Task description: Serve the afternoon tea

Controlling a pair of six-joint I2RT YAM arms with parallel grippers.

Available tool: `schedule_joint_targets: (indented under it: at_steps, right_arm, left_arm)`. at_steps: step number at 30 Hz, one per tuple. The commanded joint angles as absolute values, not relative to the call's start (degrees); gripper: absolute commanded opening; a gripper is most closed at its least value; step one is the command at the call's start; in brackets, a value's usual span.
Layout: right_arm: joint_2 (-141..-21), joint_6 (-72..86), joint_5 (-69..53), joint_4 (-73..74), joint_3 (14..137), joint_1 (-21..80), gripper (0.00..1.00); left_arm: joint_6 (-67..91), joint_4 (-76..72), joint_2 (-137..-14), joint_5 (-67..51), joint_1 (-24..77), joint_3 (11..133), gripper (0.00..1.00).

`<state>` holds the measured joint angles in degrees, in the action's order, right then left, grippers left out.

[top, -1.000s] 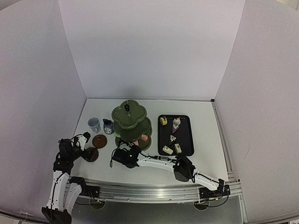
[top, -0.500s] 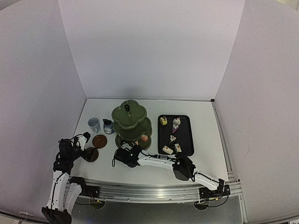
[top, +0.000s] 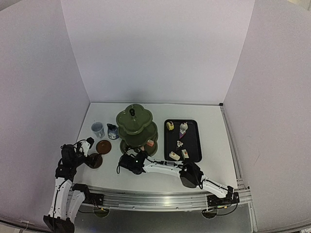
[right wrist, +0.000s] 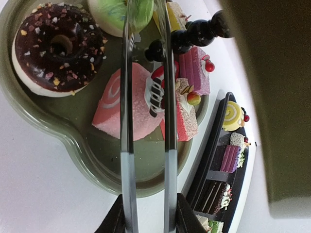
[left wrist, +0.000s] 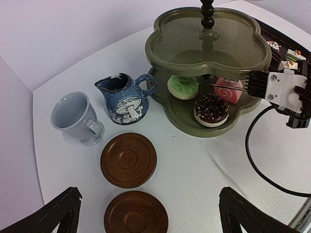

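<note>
Top view: the three-tier stand (top: pixel 137 127) sits left of the surface's centre, with the right pincer (top: pixel 133 160) at its near edge.
Left wrist: the left pincer (left wrist: pixel 150 209) gapes wide and empty above two saucers (left wrist: pixel 129 160).
Right wrist: the right pincer clamps metal tongs (right wrist: pixel 128 160), their arms parted over the pastries (right wrist: pixel 114 109).

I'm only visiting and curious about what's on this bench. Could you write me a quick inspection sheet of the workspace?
Surface: white table, no spills seen.
Job's things: green stand upright, with doughnut, pink roll and green pastry on its lowest tier; cup, jug and two saucers to its left; more pastries on the tray.
Clutter: black tray right of the stand; tongs.
Grippers: left gripper open, empty, by the near saucer; right gripper shut on the tongs, which reach over the lowest tier.
Cables: black cable loops from the right wrist.
Surroundings: white panels on three sides.
</note>
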<state>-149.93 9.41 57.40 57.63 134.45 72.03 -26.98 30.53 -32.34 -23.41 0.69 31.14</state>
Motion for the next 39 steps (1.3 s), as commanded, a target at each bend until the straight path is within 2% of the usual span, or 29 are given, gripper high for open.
schedule_joint_targets:
  at_steps: [1,12,39]
  right_arm:
    - [-149.02,11.4,60.08,58.28,136.25,71.98,0.29]
    - [-146.52,15.24,59.26,58.64,138.74,73.54,0.27]
    - [-140.93,15.52,46.99,57.44,137.61,77.45,0.27]
  left_arm:
    - [-26.72,30.06,-32.48,-24.39,0.44,32.26,1.0]
    - [-26.73,30.06,-32.86,-25.11,0.44,32.17,1.0]
    - [-27.33,30.98,-33.28,-25.84,0.44,32.4,1.0]
